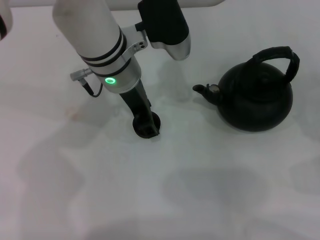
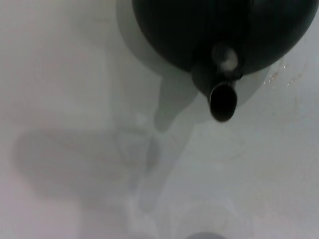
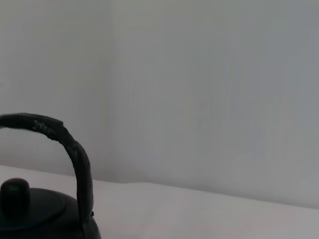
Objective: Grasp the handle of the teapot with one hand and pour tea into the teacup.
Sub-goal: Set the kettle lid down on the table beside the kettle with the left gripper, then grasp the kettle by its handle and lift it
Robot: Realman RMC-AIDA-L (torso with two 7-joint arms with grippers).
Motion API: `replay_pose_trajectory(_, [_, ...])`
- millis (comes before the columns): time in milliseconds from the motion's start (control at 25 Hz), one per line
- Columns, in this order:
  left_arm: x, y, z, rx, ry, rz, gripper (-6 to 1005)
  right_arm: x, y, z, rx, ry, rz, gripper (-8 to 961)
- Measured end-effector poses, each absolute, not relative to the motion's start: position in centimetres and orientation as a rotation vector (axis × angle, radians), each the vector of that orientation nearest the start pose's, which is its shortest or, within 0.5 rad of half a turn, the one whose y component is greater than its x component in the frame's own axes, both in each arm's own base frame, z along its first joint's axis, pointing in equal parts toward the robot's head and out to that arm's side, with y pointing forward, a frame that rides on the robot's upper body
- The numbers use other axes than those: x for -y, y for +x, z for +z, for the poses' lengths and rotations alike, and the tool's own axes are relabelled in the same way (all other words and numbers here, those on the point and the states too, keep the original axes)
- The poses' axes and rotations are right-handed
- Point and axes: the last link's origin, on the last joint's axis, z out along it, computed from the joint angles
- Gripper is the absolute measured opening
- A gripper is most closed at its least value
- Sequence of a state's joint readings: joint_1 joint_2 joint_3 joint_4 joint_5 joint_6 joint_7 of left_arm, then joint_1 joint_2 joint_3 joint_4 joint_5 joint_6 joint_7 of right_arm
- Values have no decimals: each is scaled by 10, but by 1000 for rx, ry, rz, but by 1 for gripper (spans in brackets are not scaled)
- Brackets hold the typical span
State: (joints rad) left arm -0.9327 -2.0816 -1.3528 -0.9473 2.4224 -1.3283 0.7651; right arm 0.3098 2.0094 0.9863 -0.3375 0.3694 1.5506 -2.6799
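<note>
The matte-black teapot (image 1: 257, 100) stands at the right of the table, its short spout (image 1: 202, 90) pointing toward the left arm. Its arched handle (image 1: 282, 55) stands upright over the lid with nothing touching it. The small dark teacup (image 1: 156, 120) sits left of the teapot, mostly hidden under my left gripper (image 1: 146, 127), which reaches down onto it. In the left wrist view the teapot (image 2: 199, 30) and its spout (image 2: 223, 99) are close. The right wrist view shows the handle (image 3: 75, 154) and the lid knob (image 3: 15, 191). The right gripper itself does not show.
The white table (image 1: 200, 190) carries only these two things. A faint stain (image 1: 72, 114) marks it at the left. A pale wall (image 3: 209, 89) rises behind the table's far edge.
</note>
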Motion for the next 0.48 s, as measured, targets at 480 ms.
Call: replay_pose_trajectory(480, [-352, -115, -84, 185, -2856, 677, 755, -212, 415, 40, -592, -1819, 529, 840])
